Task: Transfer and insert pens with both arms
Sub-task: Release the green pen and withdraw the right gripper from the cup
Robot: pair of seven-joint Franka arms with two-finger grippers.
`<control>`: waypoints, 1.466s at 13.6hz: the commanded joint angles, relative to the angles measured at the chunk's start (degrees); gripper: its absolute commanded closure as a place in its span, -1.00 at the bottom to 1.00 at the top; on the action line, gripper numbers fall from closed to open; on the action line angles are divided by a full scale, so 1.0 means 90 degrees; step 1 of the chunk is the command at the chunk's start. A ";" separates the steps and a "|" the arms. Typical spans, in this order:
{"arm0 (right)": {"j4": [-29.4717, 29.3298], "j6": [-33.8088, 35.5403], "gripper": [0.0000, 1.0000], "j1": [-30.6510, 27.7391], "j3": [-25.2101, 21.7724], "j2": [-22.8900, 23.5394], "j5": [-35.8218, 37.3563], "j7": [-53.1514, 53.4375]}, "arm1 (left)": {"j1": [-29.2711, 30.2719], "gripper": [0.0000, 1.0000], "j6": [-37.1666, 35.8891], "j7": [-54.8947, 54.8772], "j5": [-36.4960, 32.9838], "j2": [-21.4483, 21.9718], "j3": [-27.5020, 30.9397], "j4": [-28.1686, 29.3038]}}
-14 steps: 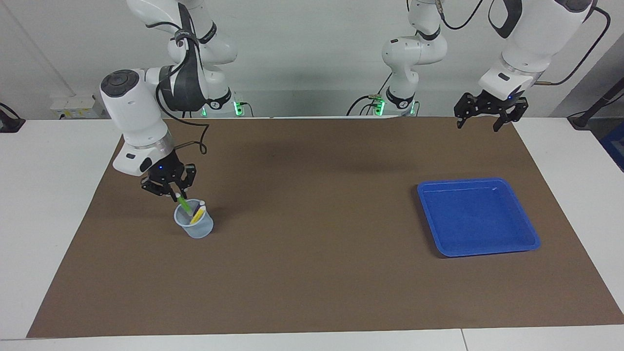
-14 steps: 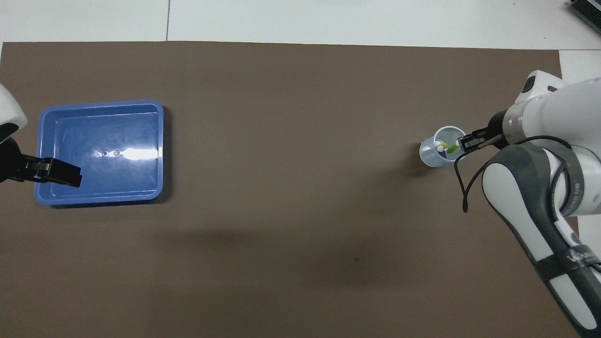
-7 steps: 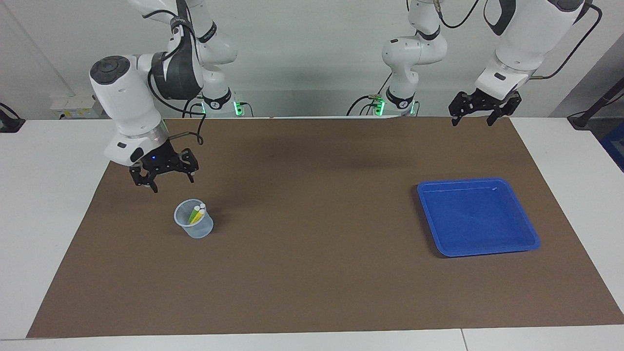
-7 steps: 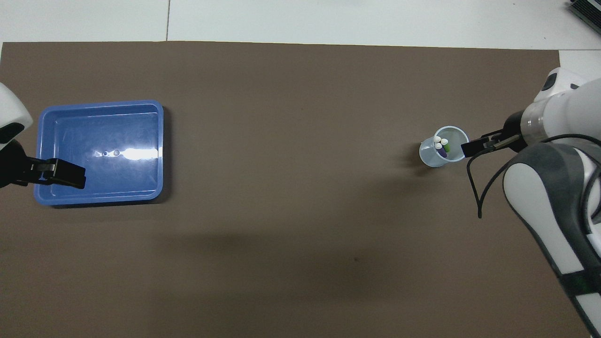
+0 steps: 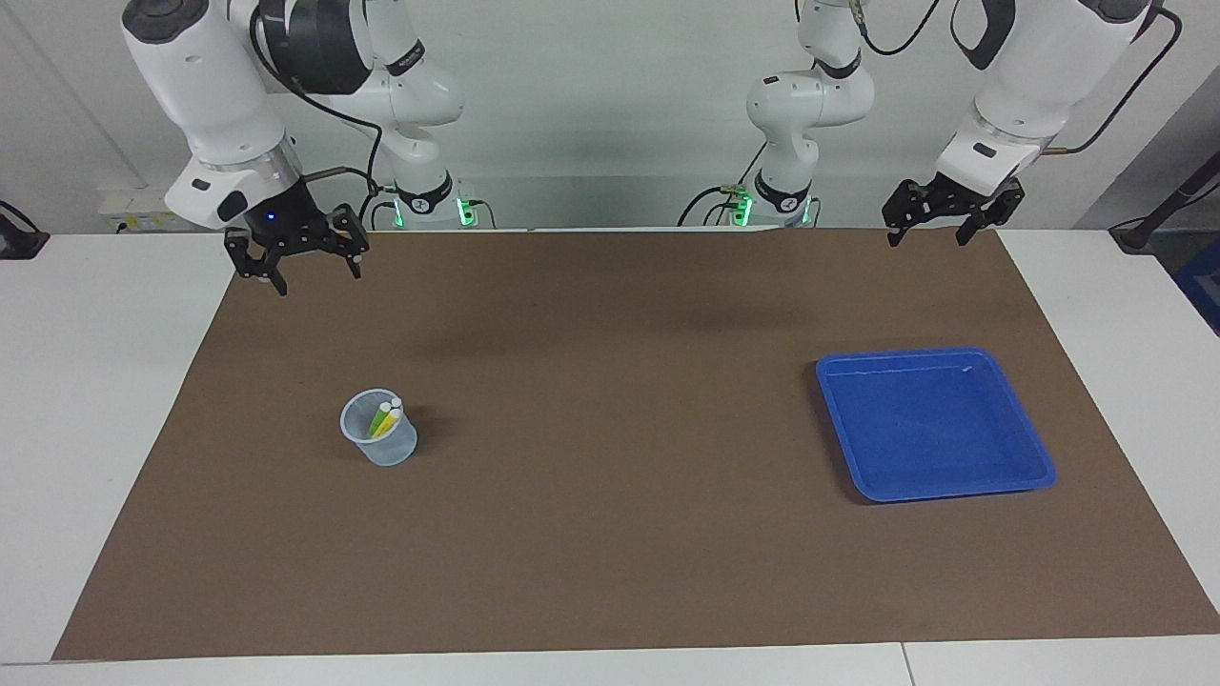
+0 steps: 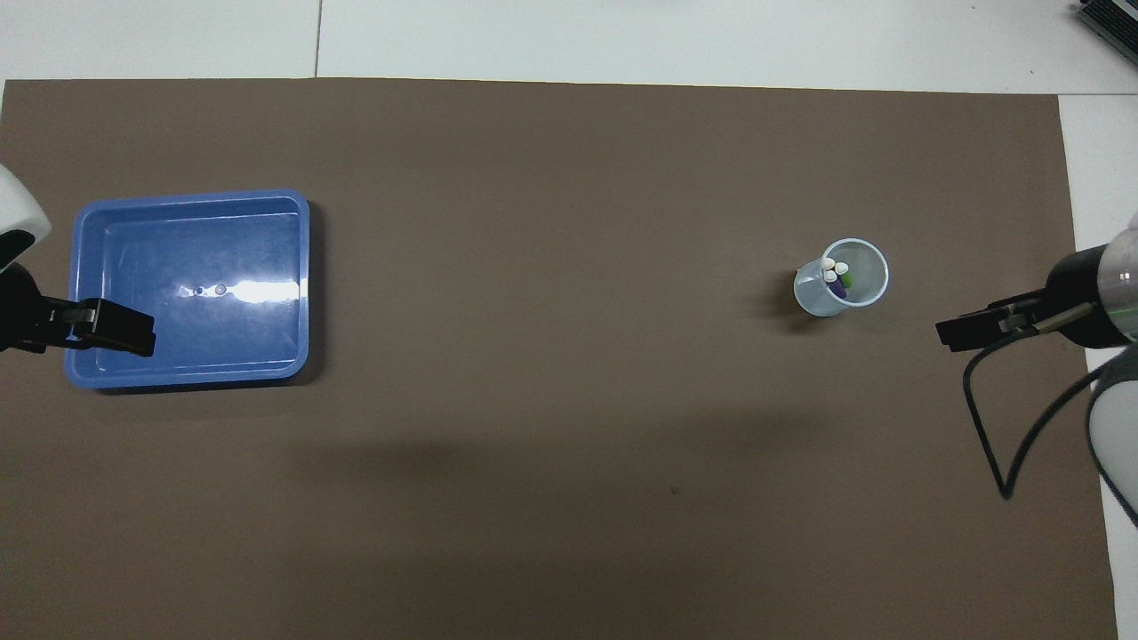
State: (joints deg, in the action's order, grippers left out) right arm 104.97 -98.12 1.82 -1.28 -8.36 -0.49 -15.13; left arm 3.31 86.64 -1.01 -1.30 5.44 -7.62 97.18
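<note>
Insertion looks finished: pens standing in cup, below and well apart from right gripper, raised, fingers spread, empty. Left gripper waiting, also spread and empty, above mat's edge near tray. Next, likely only parking both arms.

No legible text, label, brand, number or sign in either view: none readable on the white jointed arms, the clear plastic cup, the blue plastic tray or the brown mat.

Bright, even light — soft shadows, glare in the blue tray.
</note>
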 commanded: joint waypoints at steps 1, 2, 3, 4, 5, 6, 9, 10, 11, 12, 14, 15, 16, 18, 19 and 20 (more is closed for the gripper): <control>0.0075 0.0190 -1.00 -0.0075 0.0035 -0.0263 0.0015 0.0089 | -0.0056 -1.00 -0.0076 0.0074 -0.0060 0.0128 0.0007 0.0082; 0.0085 0.0190 -1.00 -0.0075 0.0035 -0.0273 0.0015 0.0099 | -0.0065 -1.00 -0.0037 0.0074 -0.0060 0.0128 0.0007 0.0072; 0.0075 0.0190 -1.00 -0.0066 0.0044 -0.0273 0.0015 0.0147 | -0.0066 -1.00 -0.0027 0.0083 -0.0060 0.0128 0.0017 0.0082; 0.0085 0.0171 -1.00 -0.0056 0.0054 -0.0273 0.0015 0.0235 | -0.0066 -1.00 -0.0046 0.0083 -0.0060 0.0128 0.0017 0.0091; 0.0095 0.0112 -1.00 -0.0046 0.0064 -0.0273 0.0015 0.0352 | -0.0056 -1.00 -0.0056 0.0083 -0.0060 0.0128 0.0017 0.0101; 0.0114 0.0083 -1.00 -0.0027 0.0064 -0.0273 0.0015 0.0575 | -0.0056 -1.00 -0.0047 0.0083 -0.0060 0.0128 0.0017 0.0101; 0.0105 0.0102 -1.00 0.0012 0.0074 -0.0273 0.0015 0.0948 | -0.0046 -1.00 -0.0047 0.0083 -0.0060 0.0128 0.0017 0.0101; 0.0105 0.0102 -1.00 0.0022 0.0103 -0.0273 0.0015 0.0939 | -0.0056 -1.00 -0.0047 0.0083 -0.0060 0.0128 0.0017 0.0101; 0.0114 0.0083 -1.00 0.0032 0.0142 -0.0273 0.0015 0.0929 | -0.0046 -1.00 -0.0047 0.0083 -0.0060 0.0128 0.0017 0.0101; 0.0105 0.0092 -1.00 0.0032 0.0152 -0.0273 0.0025 0.0919 | -0.0056 -1.00 -0.0047 0.0083 -0.0060 0.0128 0.0017 0.0101; 0.0105 0.0092 -1.00 0.0022 0.0181 -0.0273 0.0025 0.0890 | -0.0046 -1.00 -0.0047 0.0083 -0.0060 0.0137 0.0017 0.0101; 0.0105 0.0102 -1.00 0.0003 0.0152 -0.0282 0.0025 0.0890 | -0.0046 -1.00 -0.0047 0.0083 -0.0060 0.0128 0.0017 0.0101; 0.0105 0.0102 -1.00 -0.0036 0.0152 -0.0273 0.0025 0.0880 | -0.0046 -1.00 -0.0047 0.0083 -0.0060 0.0128 0.0017 0.0101; 0.0105 0.0102 -1.00 -0.0046 0.0142 -0.0282 0.0025 0.0890 | -0.0046 -1.00 -0.0047 0.0083 -0.0060 0.0128 0.0017 0.0101; 0.0105 0.0102 -1.00 -0.0046 0.0142 -0.0282 0.0025 0.0890 | -0.0046 -1.00 -0.0047 0.0083 -0.0060 0.0128 0.0017 0.0101; 0.0095 0.0092 -1.00 -0.0046 0.0132 -0.0273 0.0025 0.0890 | -0.0046 -1.00 -0.0047 0.0083 -0.0060 0.0128 0.0017 0.0092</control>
State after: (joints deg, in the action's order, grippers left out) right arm 105.28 -96.65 1.89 -0.32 -10.48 -0.49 -8.00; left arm 3.28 86.64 -0.99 -1.30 5.45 -7.76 97.18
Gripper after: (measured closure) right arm 0.000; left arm 0.000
